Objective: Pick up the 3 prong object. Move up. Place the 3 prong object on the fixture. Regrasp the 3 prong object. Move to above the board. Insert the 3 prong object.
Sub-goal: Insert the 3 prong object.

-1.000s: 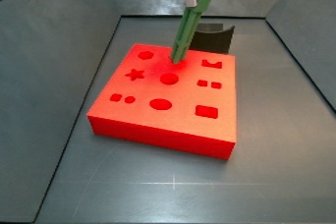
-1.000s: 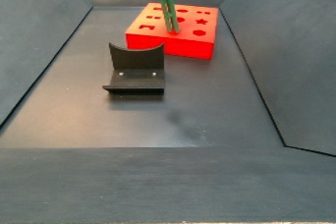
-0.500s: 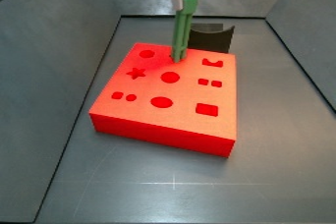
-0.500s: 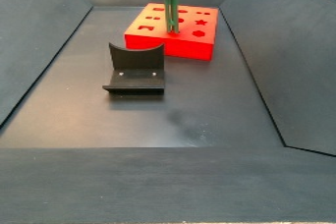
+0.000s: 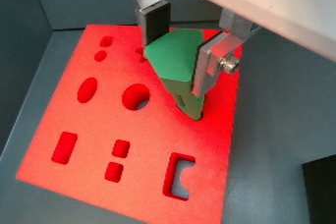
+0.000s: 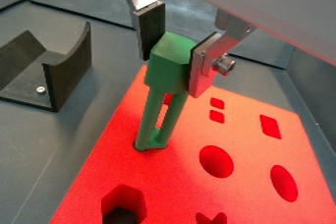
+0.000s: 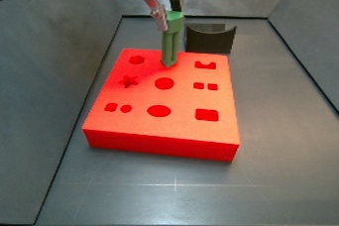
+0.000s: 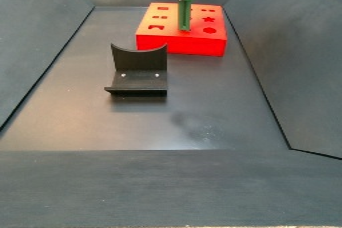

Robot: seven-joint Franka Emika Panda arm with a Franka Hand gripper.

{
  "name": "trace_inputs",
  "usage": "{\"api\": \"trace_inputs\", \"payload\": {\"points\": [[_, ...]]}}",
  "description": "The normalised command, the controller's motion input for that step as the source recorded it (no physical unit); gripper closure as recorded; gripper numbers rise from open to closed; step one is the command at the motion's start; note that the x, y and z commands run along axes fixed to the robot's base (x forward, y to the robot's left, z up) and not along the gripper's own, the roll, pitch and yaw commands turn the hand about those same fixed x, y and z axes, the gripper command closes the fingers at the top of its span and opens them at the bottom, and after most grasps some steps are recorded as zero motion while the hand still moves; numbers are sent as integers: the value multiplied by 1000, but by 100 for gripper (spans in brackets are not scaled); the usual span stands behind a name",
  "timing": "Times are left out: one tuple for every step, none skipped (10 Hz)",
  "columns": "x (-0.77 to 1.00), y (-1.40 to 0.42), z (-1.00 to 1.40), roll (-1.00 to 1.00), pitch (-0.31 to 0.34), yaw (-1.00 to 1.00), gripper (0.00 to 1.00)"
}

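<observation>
The 3 prong object (image 6: 163,90) is a slim green peg standing upright, its thick head between the fingers of my gripper (image 6: 178,51). The gripper is shut on that head. Its thin prongs point down and their tips meet the top of the red board (image 6: 164,174) near the small holes. In both side views the peg (image 7: 172,42) (image 8: 187,7) rises from the board (image 7: 159,143) (image 8: 181,44) under the gripper (image 7: 169,10). The other wrist view shows the gripper (image 5: 184,46) holding the peg (image 5: 184,71) over the board (image 5: 92,125). The dark fixture (image 8: 138,69) (image 7: 208,38) stands bare beside the board.
Grey walls slope up round the metal floor (image 8: 174,122) on all sides. The fixture (image 6: 53,56) stands a short way off the board's edge. The board's top carries round, star and square cut-outs.
The peg has gone from leaning to upright and has shifted with the gripper and the board. The board has turned a little and now lies squarer to the walls.
</observation>
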Motion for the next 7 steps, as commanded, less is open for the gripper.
{"api": "trace_inputs", "payload": {"points": [[134, 197, -720, 19, -119, 129, 100], [334, 434, -700, -74, 0, 71, 100], [31, 206, -380, -97, -63, 0, 100], [-9, 23, 0, -20, -29, 0, 100], [0, 0, 0, 0, -4, 0, 100], [0, 0, 0, 0, -27, 0, 100], [0, 0, -69, 0, -70, 0, 100]]}}
